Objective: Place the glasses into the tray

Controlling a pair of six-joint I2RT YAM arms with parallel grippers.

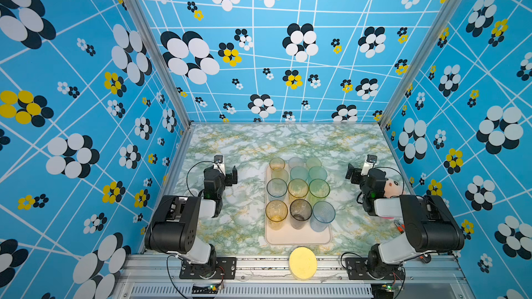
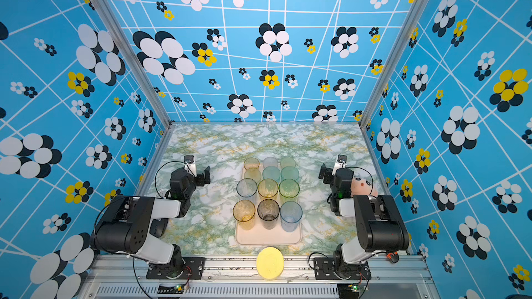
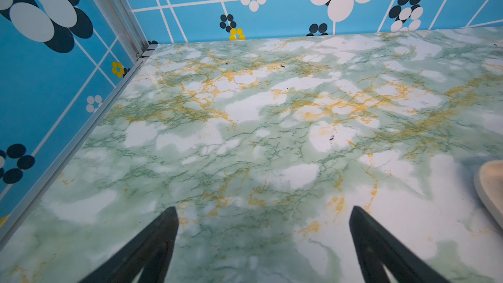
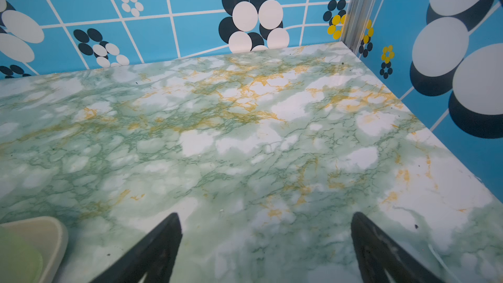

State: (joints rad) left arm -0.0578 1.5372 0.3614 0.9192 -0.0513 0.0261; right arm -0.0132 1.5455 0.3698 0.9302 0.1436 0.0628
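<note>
Several translucent glasses (image 1: 298,189) stand upright in rows of three on the pale pinkish-cream tray (image 1: 298,238) at the middle of the table, in both top views. The nearest row is amber (image 1: 276,214), smoky grey (image 1: 300,213) and pale blue (image 1: 324,215). My left gripper (image 1: 231,175) hovers left of the tray, open and empty. My right gripper (image 1: 352,175) hovers to its right, also open and empty. The left wrist view shows wide-apart fingers (image 3: 168,230) over bare marble and a tray corner (image 3: 490,186). In the right wrist view a tray corner (image 4: 46,235) holds a green glass (image 4: 16,257).
A yellow round sponge disc (image 1: 302,263) lies on the front rail, just before the tray. A pink plush toy (image 1: 394,188) sits behind the right arm near the right wall. Patterned blue walls close in the marble table (image 1: 244,145) on three sides.
</note>
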